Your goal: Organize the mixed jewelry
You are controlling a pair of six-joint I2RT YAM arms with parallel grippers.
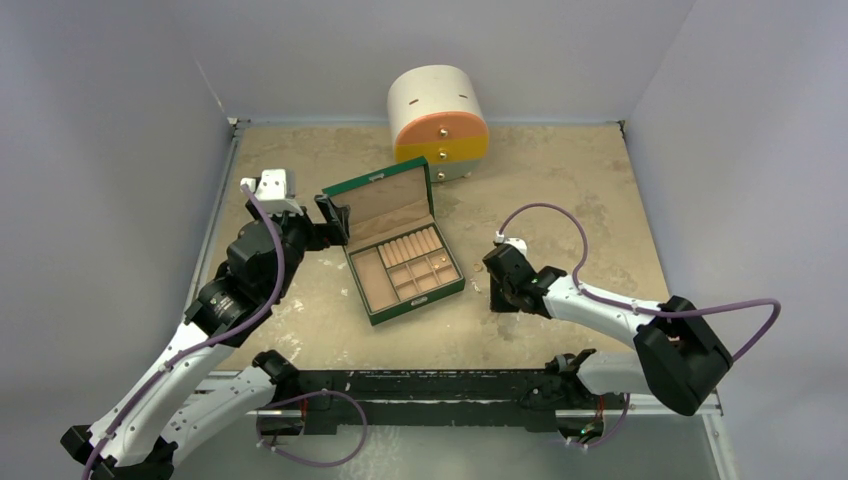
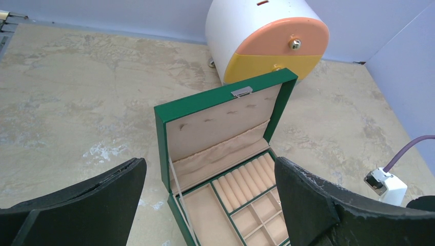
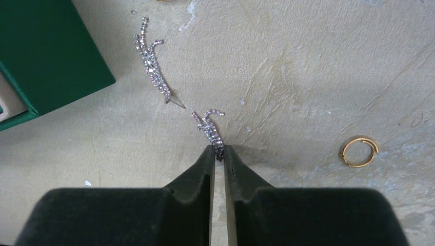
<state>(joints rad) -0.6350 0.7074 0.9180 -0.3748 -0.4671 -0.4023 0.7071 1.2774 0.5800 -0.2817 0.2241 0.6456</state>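
Note:
In the right wrist view my right gripper [image 3: 219, 152] is shut on the near end of a small silvery rhinestone piece [image 3: 208, 124] that lies on the table. A second, longer silvery rhinestone piece [image 3: 151, 64] lies beyond it to the left. A gold ring [image 3: 358, 151] lies on the table at the right. The green box [image 1: 400, 250] stands open in the middle, its tan compartments [image 2: 256, 210] showing. My left gripper [image 1: 333, 220] is open and empty, held by the box's lid on its left side. In the top view my right gripper [image 1: 497, 275] is low, right of the box.
A round white drawer unit [image 1: 438, 122] with an orange and a yellow front stands at the back of the table. A corner of the green box [image 3: 46, 56] lies at the upper left in the right wrist view. Walls close the table on three sides.

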